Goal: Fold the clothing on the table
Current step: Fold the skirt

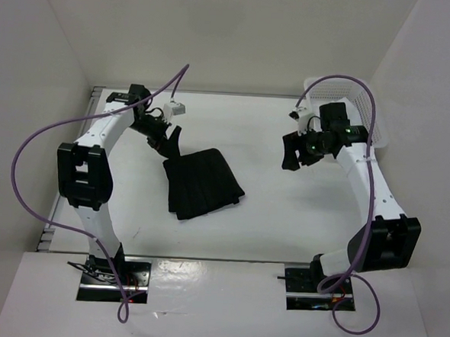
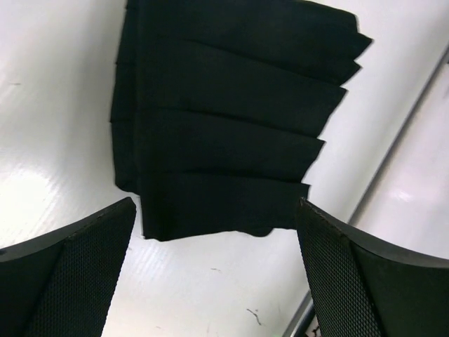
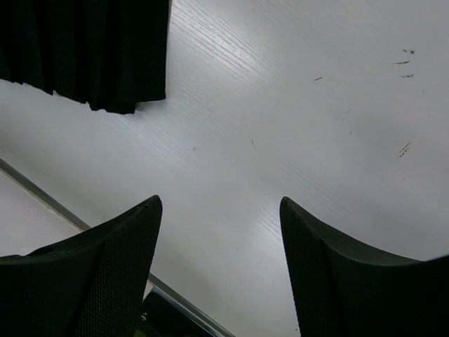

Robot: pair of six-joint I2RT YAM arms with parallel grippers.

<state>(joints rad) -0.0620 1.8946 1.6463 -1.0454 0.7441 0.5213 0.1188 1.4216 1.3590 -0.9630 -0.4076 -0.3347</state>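
Note:
A black pleated piece of clothing (image 1: 203, 182) lies folded on the white table (image 1: 282, 233), left of centre. The left wrist view shows its pleats (image 2: 224, 119) stacked in layers, just ahead of the fingers. My left gripper (image 1: 169, 141) hovers at the garment's far left corner, open, with nothing between its fingers (image 2: 217, 210). My right gripper (image 1: 293, 153) hangs above bare table to the right of the garment, open and empty (image 3: 219, 203). In the right wrist view only a corner of the clothing (image 3: 91, 49) shows at the top left.
A white mesh basket (image 1: 359, 100) stands at the far right corner, behind the right arm. Purple cables loop from both arms. White walls close in the table at the back and sides. The table's near edge (image 3: 42, 193) runs across the right wrist view.

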